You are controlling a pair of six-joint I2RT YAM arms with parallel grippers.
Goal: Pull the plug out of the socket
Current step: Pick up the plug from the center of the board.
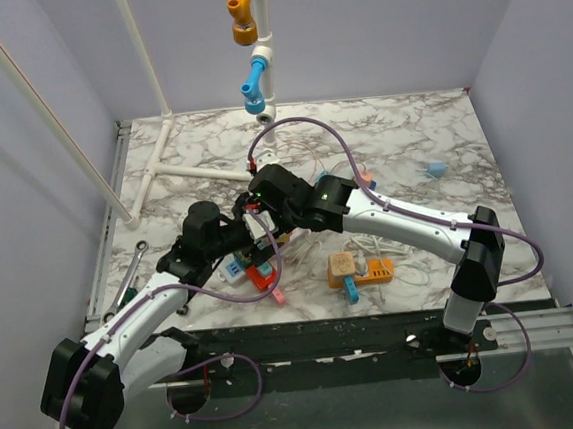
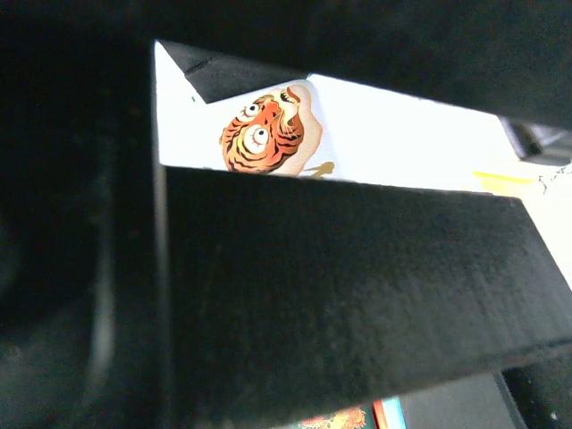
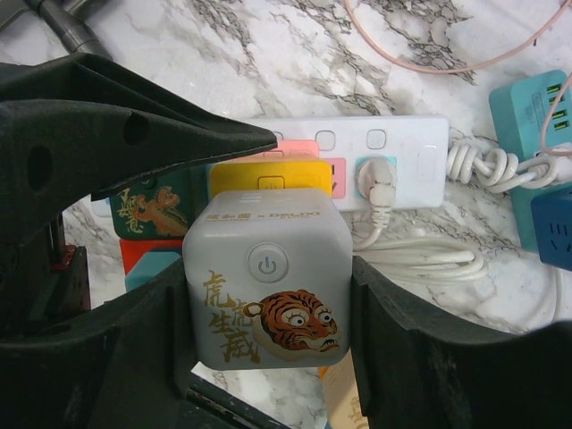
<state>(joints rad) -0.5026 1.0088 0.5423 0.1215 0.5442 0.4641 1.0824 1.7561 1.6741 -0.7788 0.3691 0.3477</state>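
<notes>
Grips one white tiger-print cube tight between the two right fingers, spreads the two left fingers wide apart just beside it, and shows behind, flat on the marble table, one socket with one white plug in its blue outlet beside the coiled cord.
</notes>
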